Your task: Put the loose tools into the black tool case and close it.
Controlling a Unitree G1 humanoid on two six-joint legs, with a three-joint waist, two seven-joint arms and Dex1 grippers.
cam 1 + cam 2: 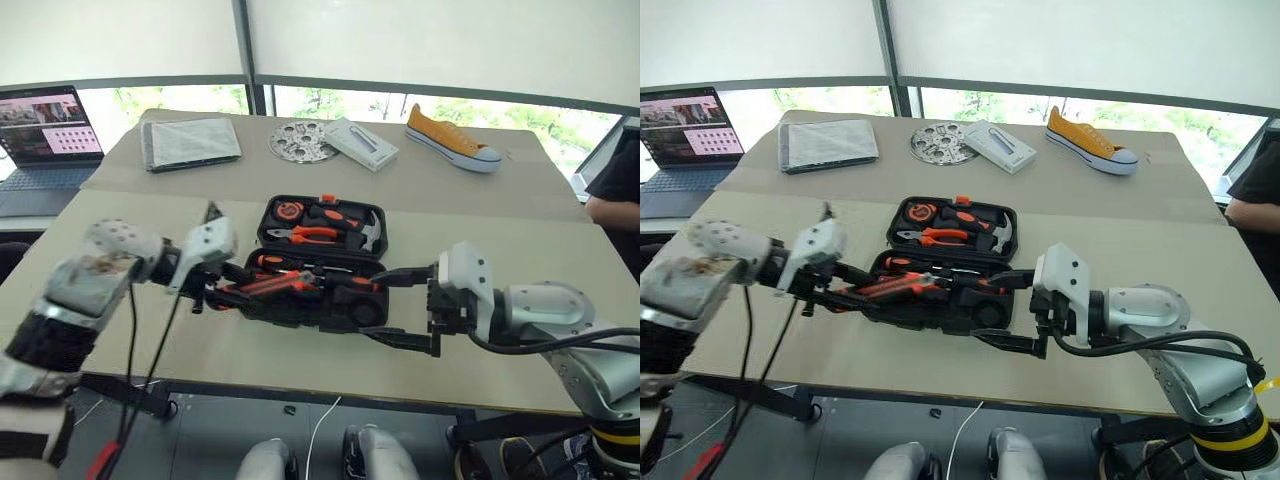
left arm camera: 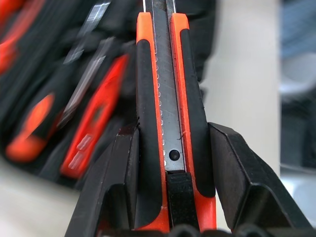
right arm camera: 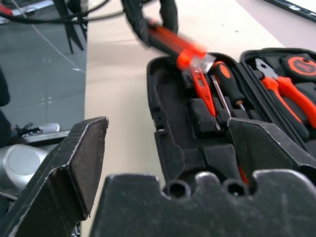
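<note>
My case (image 1: 320, 265) lies open mid-table (image 1: 520, 230), lid half behind, tray half nearer me. In the lid sit the tape measure (image 1: 289, 211), pliers (image 1: 310, 235) and hammer (image 1: 368, 232). In the tray lie screwdrivers (image 3: 228, 84). My left gripper (image 1: 212, 292) is at the case's left end, the knife (image 2: 168, 113) between its fingers, reaching over the tray. My right gripper (image 1: 405, 305) is at the case's right end. Behind the case, from left: laptop (image 1: 45, 140), plastic-wrapped flat pack, metal disc (image 1: 303, 140), box (image 1: 361, 144), shoe (image 1: 452, 138).

We note silver-grey arm shells with black cables looping along both forearms. Left gripper (image 1: 215, 290) and right gripper (image 1: 405, 305): black fingers on white housings. Left forearm scuffed, wrapped in black textured sleeve.
</note>
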